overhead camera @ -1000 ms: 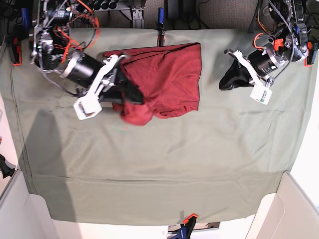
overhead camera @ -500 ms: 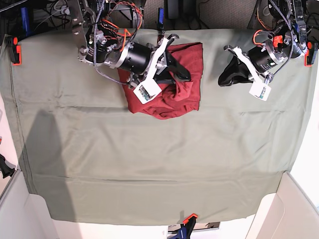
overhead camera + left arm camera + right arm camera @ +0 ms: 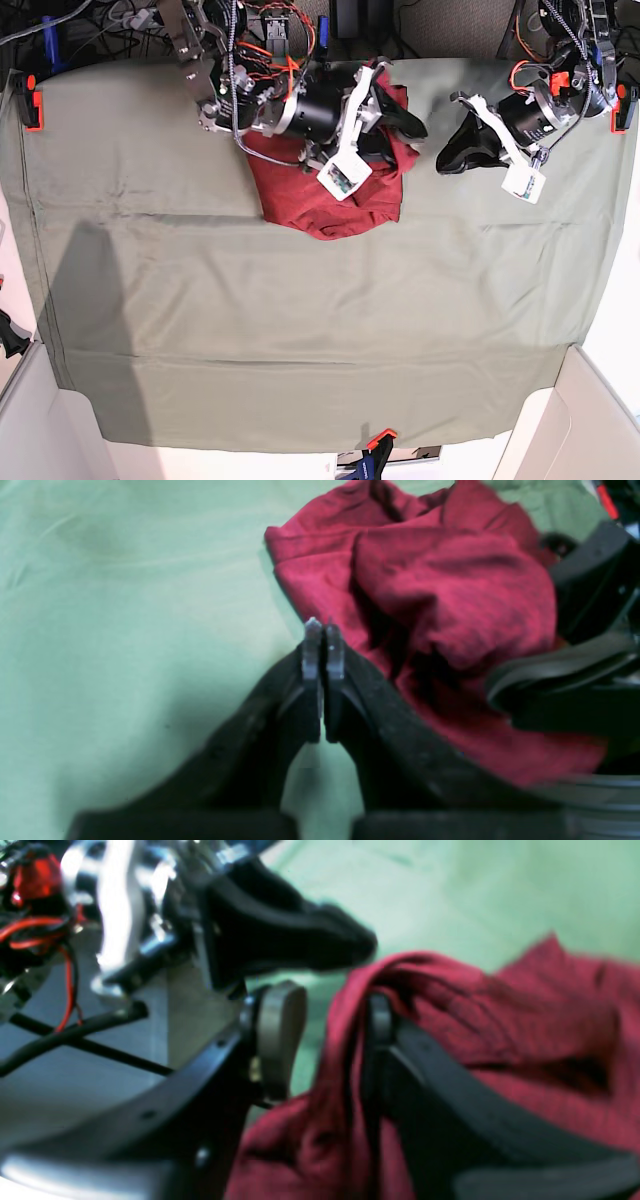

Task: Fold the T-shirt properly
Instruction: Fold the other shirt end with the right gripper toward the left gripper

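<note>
The dark red T-shirt (image 3: 320,205) lies bunched at the table's back middle, and also shows in the left wrist view (image 3: 450,580). My right gripper (image 3: 408,124) reaches over the shirt to its right edge. In the right wrist view its jaws (image 3: 330,1030) stand apart, and a fold of the shirt (image 3: 500,1030) hangs over one finger, clear of the grey pad (image 3: 280,1040). My left gripper (image 3: 445,160) is shut and empty, its tips (image 3: 320,630) just beside the shirt's edge on the sage-green table cloth (image 3: 300,330).
The right arm's body and cables (image 3: 260,90) cover the shirt's back part. Red clamps (image 3: 33,100) (image 3: 620,105) hold the cloth's back corners and an orange clamp (image 3: 380,440) holds its front edge. White walls (image 3: 590,420) stand at the front corners.
My right arm swept rightward across the shirt, carrying its left part over onto the right part. The shirt is now more compact. My left arm has barely moved.
</note>
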`<state>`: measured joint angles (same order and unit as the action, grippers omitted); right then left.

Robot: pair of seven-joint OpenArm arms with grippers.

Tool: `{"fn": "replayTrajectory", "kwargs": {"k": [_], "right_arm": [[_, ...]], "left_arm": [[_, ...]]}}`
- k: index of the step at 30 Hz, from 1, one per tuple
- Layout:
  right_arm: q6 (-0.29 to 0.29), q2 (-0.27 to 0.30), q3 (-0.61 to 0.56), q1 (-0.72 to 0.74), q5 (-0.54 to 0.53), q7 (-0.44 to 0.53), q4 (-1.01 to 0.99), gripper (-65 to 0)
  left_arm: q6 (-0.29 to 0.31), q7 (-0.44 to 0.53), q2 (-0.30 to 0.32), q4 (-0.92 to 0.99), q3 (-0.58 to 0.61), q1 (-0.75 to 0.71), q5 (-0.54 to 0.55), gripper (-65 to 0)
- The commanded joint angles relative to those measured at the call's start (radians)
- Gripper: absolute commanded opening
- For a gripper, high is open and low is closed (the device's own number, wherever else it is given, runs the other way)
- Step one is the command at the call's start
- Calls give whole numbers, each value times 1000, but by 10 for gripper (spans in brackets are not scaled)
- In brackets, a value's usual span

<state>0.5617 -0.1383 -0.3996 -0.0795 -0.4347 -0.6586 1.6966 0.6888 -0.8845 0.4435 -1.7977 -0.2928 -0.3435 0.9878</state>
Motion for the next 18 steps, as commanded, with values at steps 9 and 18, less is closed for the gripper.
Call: {"fn": "replayTrajectory", "kwargs": {"k": [9, 18], "right_arm": [[11, -14, -158, 161, 132, 13, 17, -430], [-16, -12, -168, 204, 323, 11, 17, -430]], "left_arm": [[9, -11, 14, -16, -127, 5, 92, -650], [9, -33, 14, -16, -146, -22, 132, -650]]}}
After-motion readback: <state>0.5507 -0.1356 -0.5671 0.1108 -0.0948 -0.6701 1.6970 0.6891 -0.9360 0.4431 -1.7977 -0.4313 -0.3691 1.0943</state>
